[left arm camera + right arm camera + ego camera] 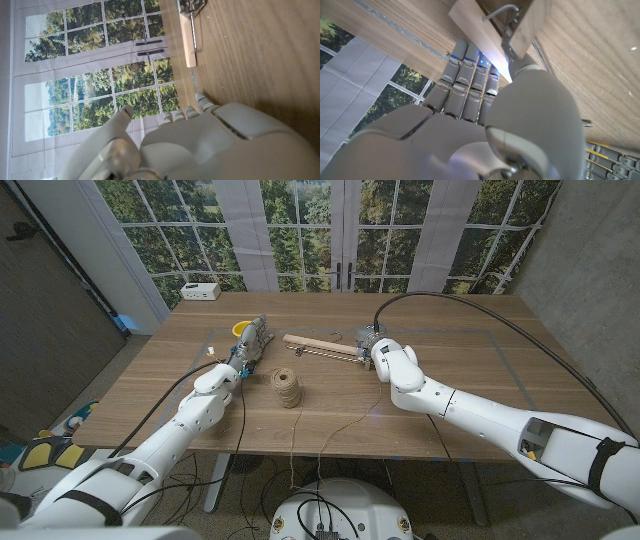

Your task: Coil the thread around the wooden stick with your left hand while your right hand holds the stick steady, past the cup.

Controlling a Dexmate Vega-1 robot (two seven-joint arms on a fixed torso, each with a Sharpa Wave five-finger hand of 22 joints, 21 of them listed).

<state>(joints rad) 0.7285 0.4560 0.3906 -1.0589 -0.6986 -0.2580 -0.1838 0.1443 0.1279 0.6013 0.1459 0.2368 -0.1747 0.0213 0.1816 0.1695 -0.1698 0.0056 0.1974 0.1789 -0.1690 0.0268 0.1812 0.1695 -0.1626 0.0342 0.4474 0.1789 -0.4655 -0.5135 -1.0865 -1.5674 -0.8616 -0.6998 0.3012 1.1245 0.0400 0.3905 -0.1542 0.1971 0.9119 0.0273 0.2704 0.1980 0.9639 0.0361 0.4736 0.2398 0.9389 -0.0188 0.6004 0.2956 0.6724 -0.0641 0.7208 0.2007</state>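
Observation:
The wooden stick (318, 345) lies flat on the table, past the middle, with a thin metal rod along its near side. My right hand (378, 350) grips its right end; in the right wrist view the fingers (470, 75) curl against the stick (480, 35) and the thumb lies over it. A ball of brown thread (288, 388) stands in front of the stick, and a loose strand (294, 442) runs off the near table edge. My left hand (249, 346) lies left of the stick, fingers apart, holding nothing, beside the yellow cup (241, 328). The left wrist view shows the stick (188, 40) ahead of that hand.
A white box (201, 291) sits at the table's far left corner. A black cable (470, 305) arcs over the right half of the wooden table (480, 390). Windows stand behind the far edge.

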